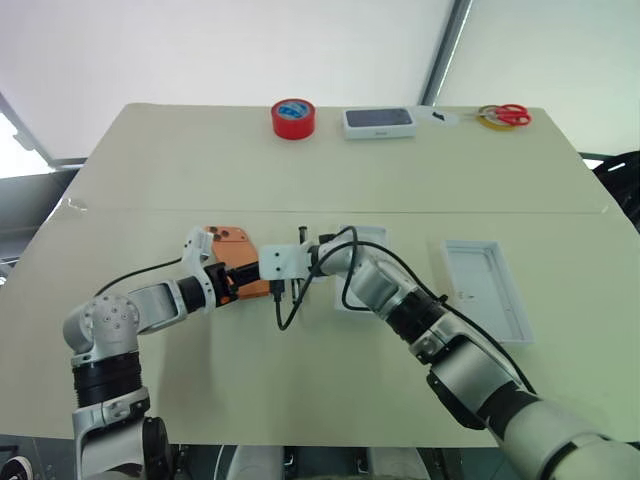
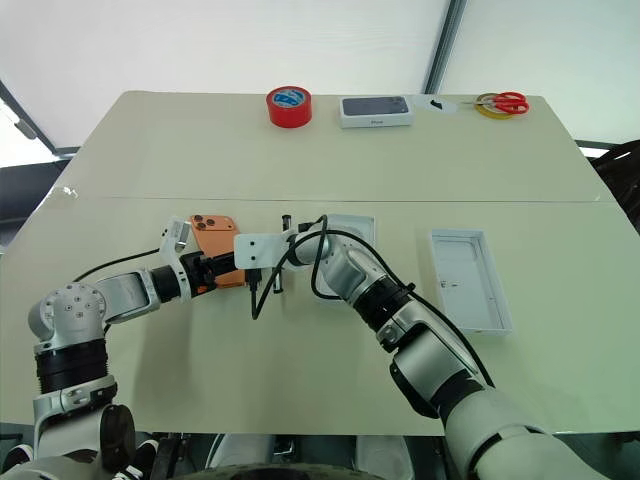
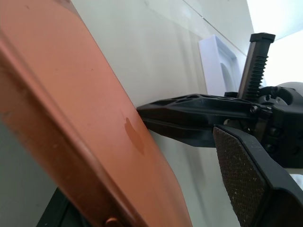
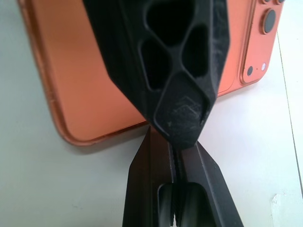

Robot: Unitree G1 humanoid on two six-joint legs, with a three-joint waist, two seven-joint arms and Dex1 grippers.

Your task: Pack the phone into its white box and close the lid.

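Note:
The orange phone (image 1: 236,241) lies left of the table's middle with its camera block at the far end. My left gripper (image 1: 243,277) comes in from the left and is open, one finger on each side of the phone; in the left wrist view a gap shows between its pad (image 3: 246,184) and the phone (image 3: 71,94). My right gripper (image 4: 174,156) is shut, its tips against the phone's right side, close to the left gripper's finger (image 4: 161,61). The white box (image 1: 362,237) lies under my right arm, mostly hidden. The lid (image 1: 487,290) lies open side up at the right.
Along the far edge are a red tape roll (image 1: 293,118), a white box with a dark top (image 1: 379,122), and red-handled scissors (image 1: 512,115) beside a yellow ring. A seam crosses the table (image 1: 150,210) behind the phone. A black cable loops off my right wrist.

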